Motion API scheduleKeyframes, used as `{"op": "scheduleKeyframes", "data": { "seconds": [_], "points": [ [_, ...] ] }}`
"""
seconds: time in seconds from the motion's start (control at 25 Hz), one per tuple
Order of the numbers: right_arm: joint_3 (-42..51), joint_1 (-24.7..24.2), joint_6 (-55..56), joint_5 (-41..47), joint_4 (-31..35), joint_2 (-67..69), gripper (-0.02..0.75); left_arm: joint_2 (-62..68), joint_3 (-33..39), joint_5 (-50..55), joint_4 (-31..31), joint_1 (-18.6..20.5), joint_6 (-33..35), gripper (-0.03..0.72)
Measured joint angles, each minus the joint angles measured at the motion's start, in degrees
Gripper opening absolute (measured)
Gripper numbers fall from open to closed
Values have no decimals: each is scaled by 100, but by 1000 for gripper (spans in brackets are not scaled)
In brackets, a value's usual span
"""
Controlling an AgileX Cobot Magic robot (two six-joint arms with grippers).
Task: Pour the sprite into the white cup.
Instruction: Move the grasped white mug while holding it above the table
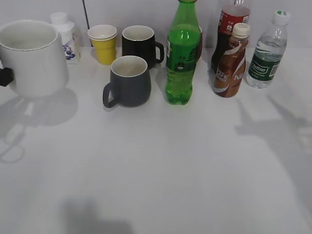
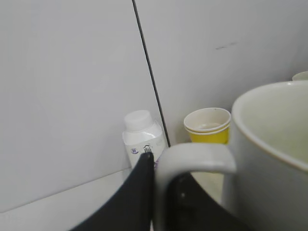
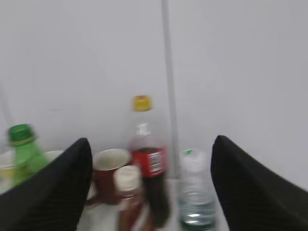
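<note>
The near part of the table (image 1: 161, 185) is lying bare, nothing but shadows on it. At the far left the white cup (image 1: 30, 56) is hanging clear of the surface with its shadow spread below it — so it looks lifted. The left gripper (image 2: 161, 192) is gripping the cup's handle, one dark finger outside the loop and one inside, as the left wrist view is showing; in the exterior view only a dark tip is peeking out at the cup's left edge. Holding by the handle is keeping the wide mouth upright and open, which, I judge, is what a pour needs.

The right gripper (image 3: 149, 192) is hanging with its jaws spread wide and nothing between them, facing the bottle row from a distance. It is not showing in the exterior view.

Mid-table, the sprite (image 1: 181, 53) is standing upright, green cap on, untouched. Just to its left the dark grey mug (image 1: 127, 81) is sitting close. Beside it on the right are the brown coffee bottle (image 1: 231, 62) and the cola bottle (image 1: 229, 29) — tight company for open jaws coming in. The clear water bottle (image 1: 265, 51) is standing further right.

At the back, the yellow cup (image 1: 104, 44), a black mug (image 1: 140, 46) and a small white bottle (image 1: 68, 36) are lining the wall.
</note>
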Motion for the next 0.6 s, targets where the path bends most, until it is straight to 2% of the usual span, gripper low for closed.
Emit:
{"op": "scheduleKeyframes", "data": {
  "seconds": [0.08, 0.2, 0.32, 0.44, 0.6],
  "points": [
    [89, 0, 1112, -454, -1026, 348, 575, -114, 0, 130, 4, 0, 0, 43],
    [171, 12, 1889, -1052, -1775, 1114, 575, -263, 0, 233, 25, 0, 5, 43],
    [170, 242, 1966, -1710, -1875, 1924, 575, -372, 0, 274, 32, 0, 5, 43],
    [31, 860, 1374, -1834, -1823, 2644, 575, -429, 0, 305, 50, 0, 5, 43],
    [-251, 1667, 119, -1861, -1071, 3530, 575, -434, 0, 324, 69, 0, 5, 43]
  ]
}}
